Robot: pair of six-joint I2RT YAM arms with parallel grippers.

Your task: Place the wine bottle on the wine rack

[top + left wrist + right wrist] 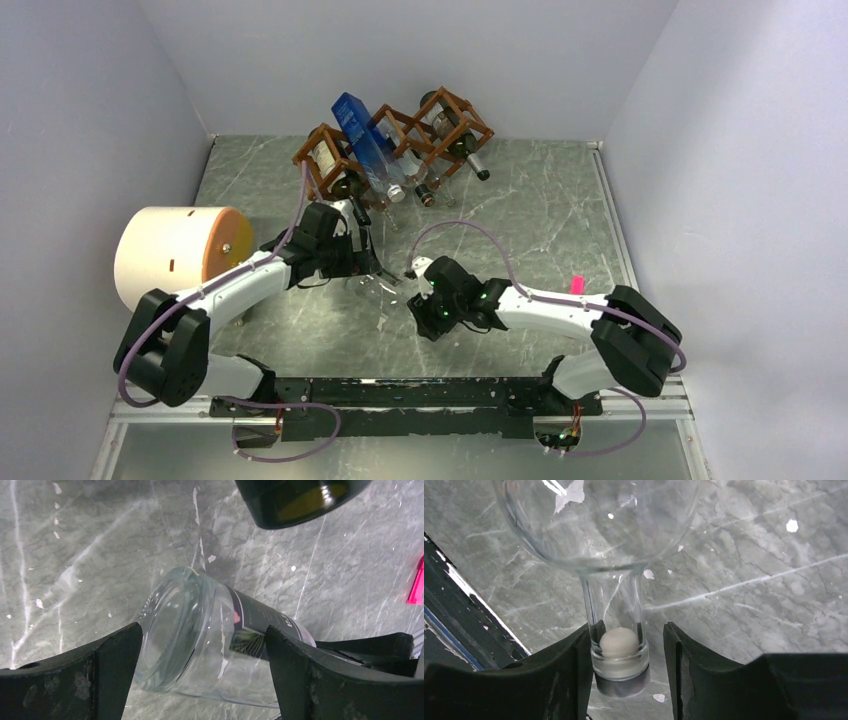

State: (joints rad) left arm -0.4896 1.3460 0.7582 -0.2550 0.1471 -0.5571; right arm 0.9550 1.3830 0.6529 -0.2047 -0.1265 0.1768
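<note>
Two holds, neither closed: left gripper (202,647) gapes over the body, right gripper (626,652) astride the neck, of the wine bottle (187,622) lying apart from the wine rack (405,125); uneven closing could roll it.

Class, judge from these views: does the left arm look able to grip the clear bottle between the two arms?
Probably not yet. The left pincer is open and the clear bottle's base lies between its fingers, but the body runs on under the right finger, in its way.
</note>
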